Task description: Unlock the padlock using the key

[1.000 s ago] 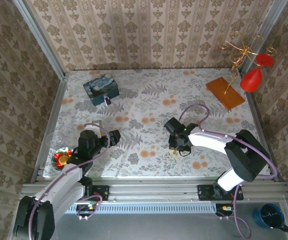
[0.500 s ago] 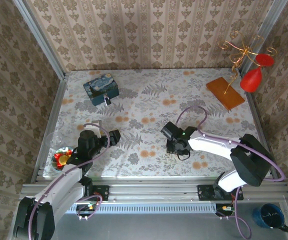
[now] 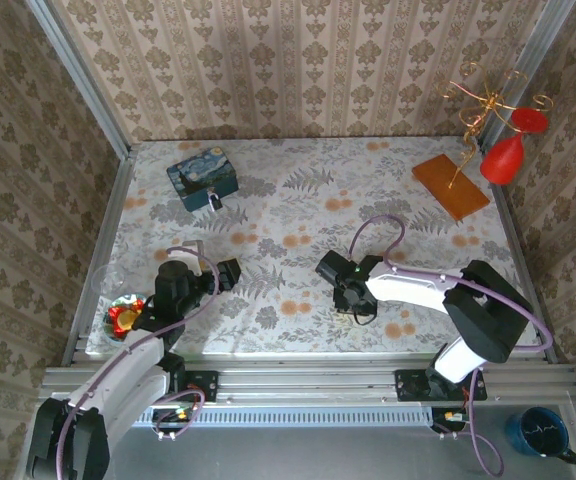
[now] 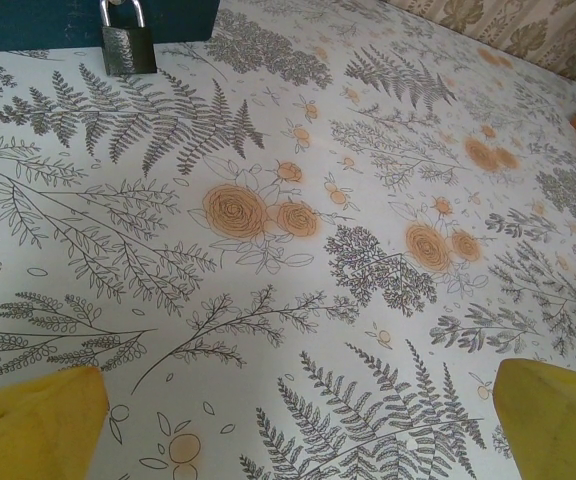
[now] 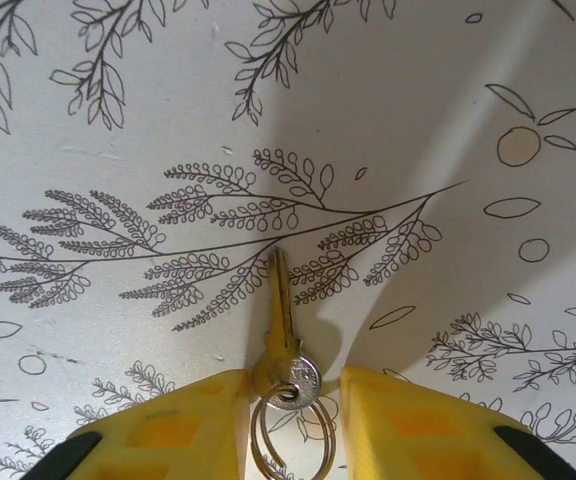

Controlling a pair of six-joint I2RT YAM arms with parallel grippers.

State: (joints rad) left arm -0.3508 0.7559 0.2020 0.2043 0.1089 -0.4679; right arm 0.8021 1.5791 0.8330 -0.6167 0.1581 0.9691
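Note:
A small brass key [image 5: 280,310] on a wire ring lies flat on the floral table, blade pointing away from the right wrist camera. My right gripper [image 5: 293,388] straddles its round head; the left yellow finger [image 5: 183,420] touches the head and the right finger [image 5: 418,420] stands a little apart, so the jaws are narrowly open. From above, that gripper [image 3: 351,292] is low at the table's middle. The tiny black padlock [image 3: 214,203] hangs at the front of the blue painted box [image 3: 203,172], also visible as the padlock [image 4: 128,45] from the left wrist. My left gripper [image 4: 296,405] stands wide open over bare table [image 3: 230,272].
An orange board [image 3: 451,185] with a gold wire stand and red ornaments sits at the back right. A red and yellow object [image 3: 125,316] lies by the left wall. A blue mug [image 3: 538,432] stands off the table, front right.
My right gripper has slid a little toward the front along the table. The left arm, the box and the padlock have not moved.

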